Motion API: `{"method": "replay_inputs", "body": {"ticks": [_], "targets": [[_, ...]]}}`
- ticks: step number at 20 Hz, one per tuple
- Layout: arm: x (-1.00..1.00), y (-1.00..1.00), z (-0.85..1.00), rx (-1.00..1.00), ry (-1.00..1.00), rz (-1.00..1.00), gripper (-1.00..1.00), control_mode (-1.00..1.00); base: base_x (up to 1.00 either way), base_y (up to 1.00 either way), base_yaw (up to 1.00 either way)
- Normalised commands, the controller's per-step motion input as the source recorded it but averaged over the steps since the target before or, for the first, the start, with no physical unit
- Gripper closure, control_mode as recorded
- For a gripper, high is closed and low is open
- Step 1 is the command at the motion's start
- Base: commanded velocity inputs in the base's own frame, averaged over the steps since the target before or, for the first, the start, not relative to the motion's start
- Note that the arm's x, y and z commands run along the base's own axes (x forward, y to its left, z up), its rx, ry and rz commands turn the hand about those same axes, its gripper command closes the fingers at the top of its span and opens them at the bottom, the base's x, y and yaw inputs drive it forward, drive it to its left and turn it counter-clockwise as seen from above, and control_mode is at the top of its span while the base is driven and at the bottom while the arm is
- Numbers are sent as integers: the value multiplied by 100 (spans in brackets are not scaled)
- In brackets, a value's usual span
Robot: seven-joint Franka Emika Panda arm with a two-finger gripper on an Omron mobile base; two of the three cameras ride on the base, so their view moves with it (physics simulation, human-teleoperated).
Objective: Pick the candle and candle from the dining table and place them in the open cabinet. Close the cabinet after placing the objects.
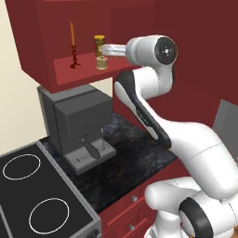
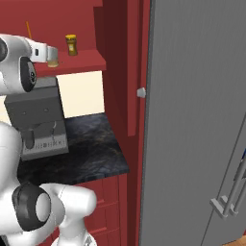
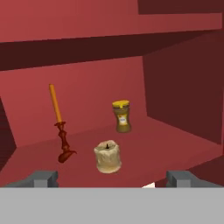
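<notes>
The cabinet (image 1: 42, 56) stands open, its door (image 2: 120, 67) swung out edge-on with a silver knob (image 2: 141, 92). On its red shelf (image 3: 175, 148) the thin orange taper candle (image 3: 55, 105) stands upright on a dark red stand at the left (image 1: 72, 37). The squat tan candle (image 3: 107, 157) with a black wick sits near the shelf's front edge (image 1: 102, 62). My gripper (image 3: 113, 179) is open just in front of and slightly above it, fingers (image 3: 41, 178) wide apart and holding nothing (image 1: 104, 52). The dining table is out of view.
A yellow jar (image 3: 122, 116) stands further back on the shelf. Below the cabinet a grey coffee machine (image 1: 79, 125) sits on a black marbled counter (image 1: 130, 153), beside a black stove top (image 1: 32, 195). A tall grey fridge (image 2: 192, 120) is at the right.
</notes>
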Motion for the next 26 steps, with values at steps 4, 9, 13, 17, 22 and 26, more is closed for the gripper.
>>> {"method": "replay_inputs", "body": {"ticks": [4, 9, 13, 17, 22, 26], "targets": [[-100, -77, 40, 0, 0, 0, -100, -100, 0, 0, 0], [-100, -44, 37, 0, 0, 0, -100, -100, 0, 0, 0], [-100, -11, 20, -3, 0, 0, -100, -100, 0, 0, 0], [-100, -2, 1, -6, -2, 0, -100, -100, 0, 0, 0], [-99, -5, 0, 0, -23, 0, -100, -100, 0, 0, 0], [-88, -13, 0, 0, -19, 0, -100, -100, 0, 0, 0]]}}
